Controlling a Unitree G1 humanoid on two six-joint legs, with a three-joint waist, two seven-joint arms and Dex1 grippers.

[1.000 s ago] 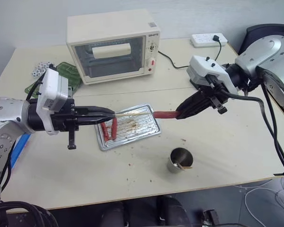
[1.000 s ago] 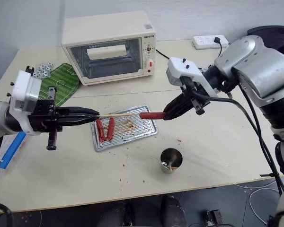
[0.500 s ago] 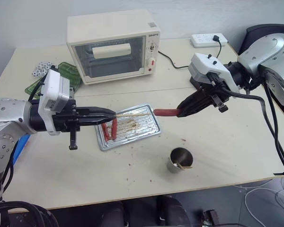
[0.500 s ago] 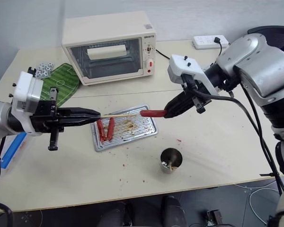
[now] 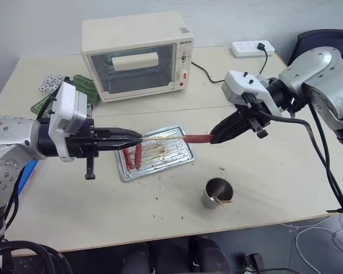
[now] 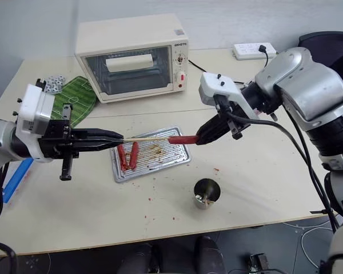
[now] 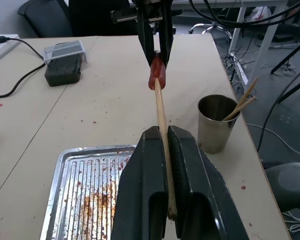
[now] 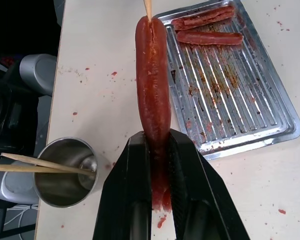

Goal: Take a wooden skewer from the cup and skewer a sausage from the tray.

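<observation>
While the left gripper (image 5: 134,138) clamps the thin pale wooden skewer (image 5: 163,137), its tip sits in the end of the slim, glossy red-brown sausage (image 5: 197,137), pinched in the right gripper (image 5: 212,138) above the shiny ridged silver tray's (image 5: 183,155) right edge.

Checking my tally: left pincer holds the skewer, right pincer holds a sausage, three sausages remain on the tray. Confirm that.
One thing is off: two sausages lie on the tray, not three, as the right wrist view shows. The left pincer does hold the skewer, and the right pincer the sausage.
</observation>
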